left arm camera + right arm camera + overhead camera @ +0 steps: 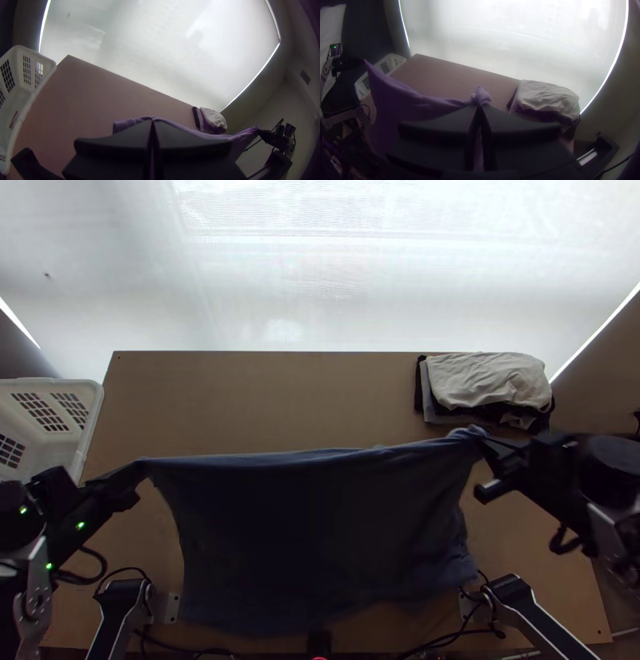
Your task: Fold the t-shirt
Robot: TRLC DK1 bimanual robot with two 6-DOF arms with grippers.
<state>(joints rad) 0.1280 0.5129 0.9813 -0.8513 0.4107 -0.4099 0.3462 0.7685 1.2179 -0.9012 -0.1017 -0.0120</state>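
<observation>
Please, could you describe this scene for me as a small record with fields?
item: dark t-shirt
shirt state: held up, stretched wide between the two hands, its lower part falling toward the arms' bases
left hand: shut on one end of the upper edge
right hand: shut on the other end, with a small bunch of cloth sticking out
table: light wood
far right corner: pile of cloths, a pale one on top
left side: white basket with slotted walls

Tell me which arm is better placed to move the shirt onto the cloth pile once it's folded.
Right, most likely: the right pincer grips the shirt at one end of its stretched edge, near the cloth pile. The left pincer holds the other end, by the white basket.
</observation>
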